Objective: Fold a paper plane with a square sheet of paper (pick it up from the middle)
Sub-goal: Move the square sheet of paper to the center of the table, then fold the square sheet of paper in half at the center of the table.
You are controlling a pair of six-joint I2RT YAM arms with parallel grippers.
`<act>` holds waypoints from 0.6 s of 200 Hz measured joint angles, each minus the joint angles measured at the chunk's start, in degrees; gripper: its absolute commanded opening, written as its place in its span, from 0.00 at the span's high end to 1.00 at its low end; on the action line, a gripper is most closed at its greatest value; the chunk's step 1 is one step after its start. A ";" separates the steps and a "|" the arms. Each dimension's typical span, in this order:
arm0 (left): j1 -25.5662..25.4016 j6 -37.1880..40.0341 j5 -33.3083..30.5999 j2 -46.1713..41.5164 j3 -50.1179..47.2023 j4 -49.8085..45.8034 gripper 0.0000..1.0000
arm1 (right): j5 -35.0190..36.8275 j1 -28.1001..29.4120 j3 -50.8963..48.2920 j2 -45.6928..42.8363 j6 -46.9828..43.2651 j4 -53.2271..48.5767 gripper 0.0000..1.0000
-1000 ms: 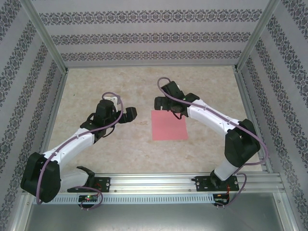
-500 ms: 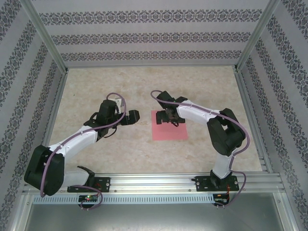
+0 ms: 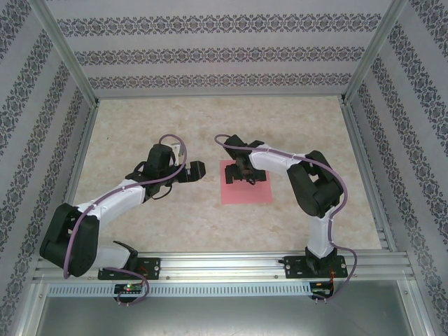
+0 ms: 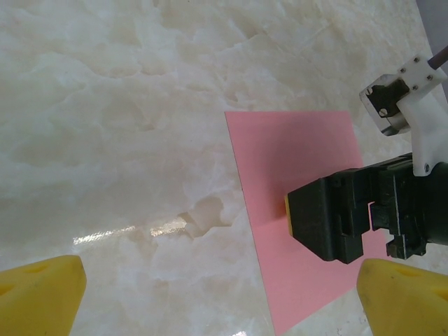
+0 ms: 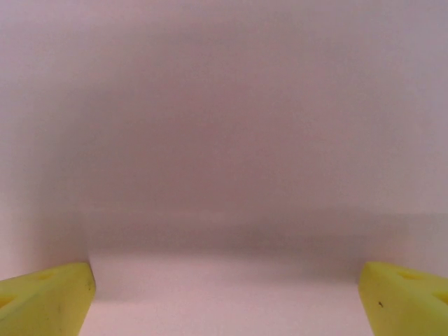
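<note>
Pink-red square sheet of paper (image 3: 246, 194) lies flat mid-bench (image 3: 175, 224). Right arm is sharply folded; the right end effector (image 3: 245, 173) points down, low over the sheet's far half, fingers spread, grasping nothing. Left arm reaches forward; the left end effector (image 3: 198, 170) hovers just beside the sheet, likewise released.

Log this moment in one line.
square sheet of paper: flat, unfolded | right gripper: open, low over sheet | left gripper: open, beside sheet, not touching

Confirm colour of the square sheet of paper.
Square sheet of paper is plain pink-red; best in left wrist view.
</note>
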 measured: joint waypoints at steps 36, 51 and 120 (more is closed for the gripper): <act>0.00 0.00 0.00 0.81 0.15 -0.04 0.00 | -0.20 0.11 0.00 0.37 0.63 0.39 0.05; 0.00 0.00 0.02 1.11 0.35 -0.04 0.00 | -0.22 0.11 0.00 0.37 1.16 0.48 0.09; 0.00 0.02 0.52 1.97 1.75 -0.28 0.00 | -0.35 0.44 0.26 0.37 1.70 0.70 0.17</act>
